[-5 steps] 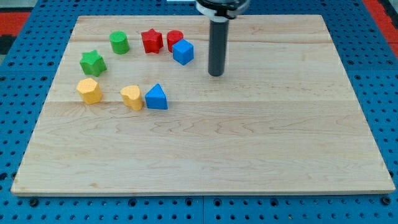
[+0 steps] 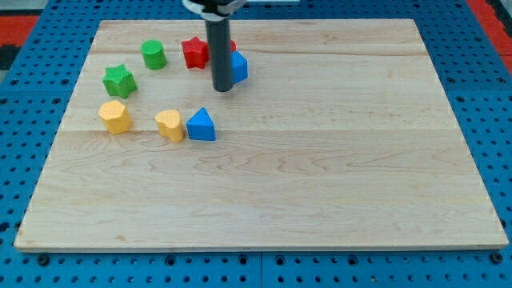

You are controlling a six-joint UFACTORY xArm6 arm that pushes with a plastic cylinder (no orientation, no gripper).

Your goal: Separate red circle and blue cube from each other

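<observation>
The blue cube (image 2: 239, 66) sits near the board's top, left of centre, partly hidden behind my dark rod. The red circle (image 2: 232, 46) is just behind it toward the view's top, mostly hidden by the rod; only a sliver shows. My tip (image 2: 222, 88) rests on the board at the cube's lower left, touching or nearly touching it. A red star (image 2: 194, 53) lies just left of the rod.
A green cylinder (image 2: 154, 54) and green star (image 2: 119, 81) lie at the upper left. A yellow hexagon (image 2: 115, 117), a yellow heart (image 2: 170, 126) and a blue triangle (image 2: 201, 125) lie in a row below them. The wooden board (image 2: 320, 184) sits on a blue pegboard.
My rod has moved to the view's left, from the right of the blue cube to its lower left, now covering the red circle. The blocks look unmoved.
</observation>
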